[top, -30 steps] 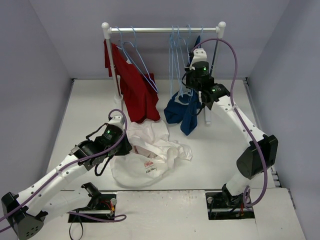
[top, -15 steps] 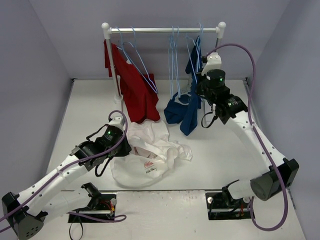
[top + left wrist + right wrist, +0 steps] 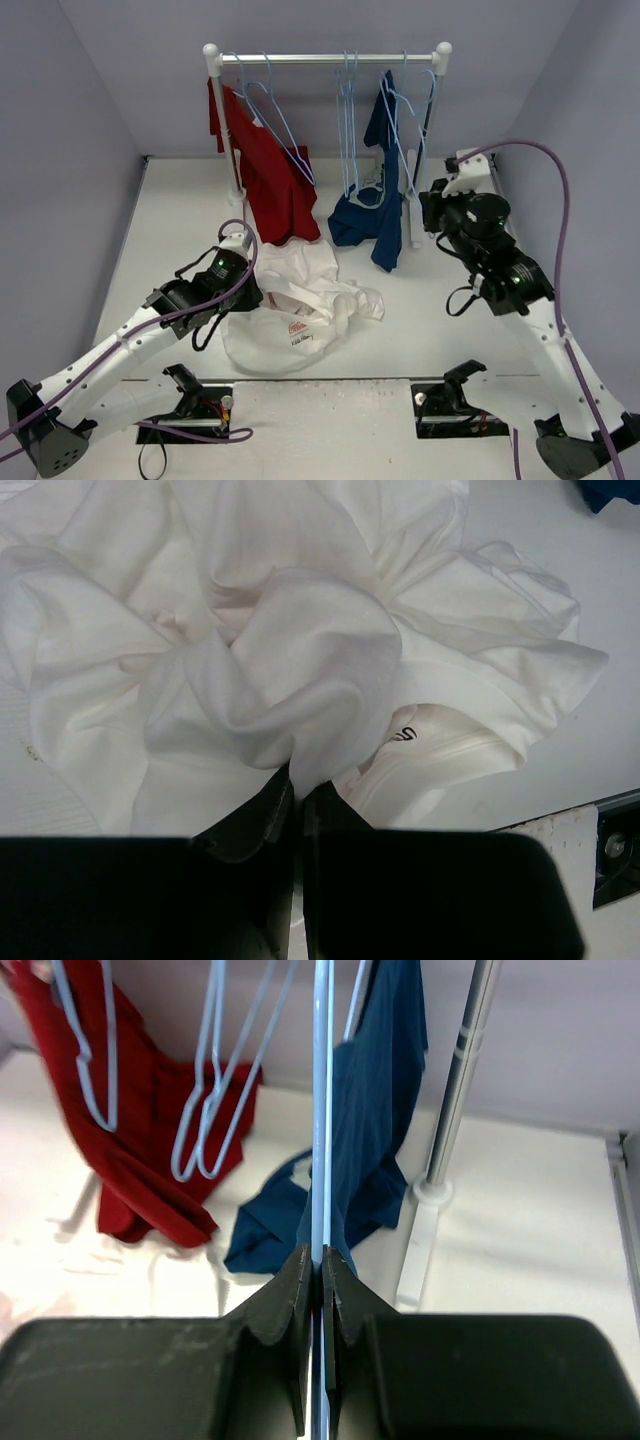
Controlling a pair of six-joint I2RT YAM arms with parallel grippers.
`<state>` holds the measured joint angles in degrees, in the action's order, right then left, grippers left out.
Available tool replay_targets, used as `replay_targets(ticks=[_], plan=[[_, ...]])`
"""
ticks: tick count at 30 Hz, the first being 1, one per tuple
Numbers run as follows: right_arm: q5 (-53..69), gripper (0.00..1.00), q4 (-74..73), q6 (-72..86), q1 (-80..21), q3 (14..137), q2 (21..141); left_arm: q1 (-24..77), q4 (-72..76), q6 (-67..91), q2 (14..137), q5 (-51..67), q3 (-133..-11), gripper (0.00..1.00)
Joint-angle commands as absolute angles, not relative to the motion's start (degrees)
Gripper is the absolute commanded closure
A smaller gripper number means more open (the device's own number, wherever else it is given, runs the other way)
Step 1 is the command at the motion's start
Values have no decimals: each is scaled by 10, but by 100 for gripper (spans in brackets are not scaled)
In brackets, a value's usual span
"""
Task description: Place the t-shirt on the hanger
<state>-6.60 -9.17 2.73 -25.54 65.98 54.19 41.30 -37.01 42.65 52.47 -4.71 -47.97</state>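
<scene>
The white t-shirt [image 3: 300,305] lies crumpled on the table, its small red logo facing up. In the left wrist view a raised fold of the t-shirt [image 3: 300,670] is pinched by my left gripper [image 3: 297,780], which is shut on it. That gripper [image 3: 258,290] sits at the heap's left edge. My right gripper [image 3: 320,1255] is shut on a thin pale-blue hanger [image 3: 320,1110] that runs straight up between its jaws. Seen from above, this gripper [image 3: 428,205] is beside the rack's right post. Whether the hook still rests on the rail cannot be told.
A clothes rack's rail [image 3: 330,59] crosses the back of the table. On it hang a red shirt [image 3: 265,180], a navy-blue shirt [image 3: 378,215] and several spare pale-blue hangers [image 3: 348,120]. The right post's foot [image 3: 425,1220] stands close to my right gripper. Grey walls close in three sides.
My right arm has swung away from the rack, rightward and nearer, with the hanger in its jaws. The navy-blue shirt still hangs near the rail. The left arm has not moved.
</scene>
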Motion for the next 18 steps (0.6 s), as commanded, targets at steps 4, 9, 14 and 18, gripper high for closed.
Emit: replay_targets(ticks=[4, 9, 14, 18], plan=[[18, 100, -86, 6, -257, 636, 450, 410, -359, 427, 526, -68, -503, 100], [126, 100, -91, -31, -257, 622, 412, 411, -377, 397, 542, -84, -536, 100], [223, 100, -100, -54, -256, 603, 407, 407, -398, 340, 567, -107, -588, 100], [295, 100, -104, -65, -257, 579, 407, 370, -426, 282, 588, -118, -636, 100]])
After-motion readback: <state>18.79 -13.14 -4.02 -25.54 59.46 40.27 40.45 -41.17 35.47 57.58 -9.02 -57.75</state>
